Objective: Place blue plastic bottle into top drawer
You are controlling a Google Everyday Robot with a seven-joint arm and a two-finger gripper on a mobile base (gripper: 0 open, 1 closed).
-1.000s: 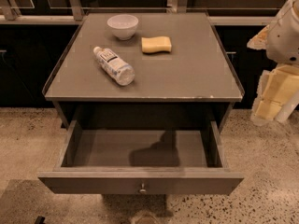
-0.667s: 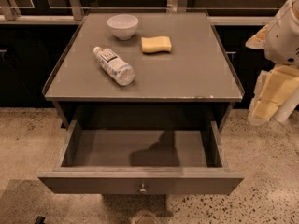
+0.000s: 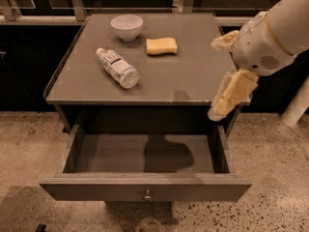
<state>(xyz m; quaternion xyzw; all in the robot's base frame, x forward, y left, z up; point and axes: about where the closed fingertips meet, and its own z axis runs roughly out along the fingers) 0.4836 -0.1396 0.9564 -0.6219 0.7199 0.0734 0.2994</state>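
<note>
The blue plastic bottle (image 3: 117, 67) lies on its side on the left half of the table top (image 3: 193, 76), its white cap pointing to the back left. The top drawer (image 3: 145, 190) below is pulled fully out and holds nothing; its round metal knob (image 3: 147, 195) faces me. My gripper (image 3: 216, 79) hangs at the table's front right corner, far to the right of the bottle. Its cream fingers (image 3: 231, 93) stand apart and hold nothing.
A white bowl (image 3: 127, 27) stands at the back of the table, left of centre. A yellow sponge (image 3: 161, 46) lies to its right. The table top has a low raised rim. Dark cabinets and a rail run behind, with speckled floor (image 3: 29, 149) around.
My arm and gripper have moved left, from beside the table to over its front right corner. The bottle, bowl, sponge and drawer have not moved.
</note>
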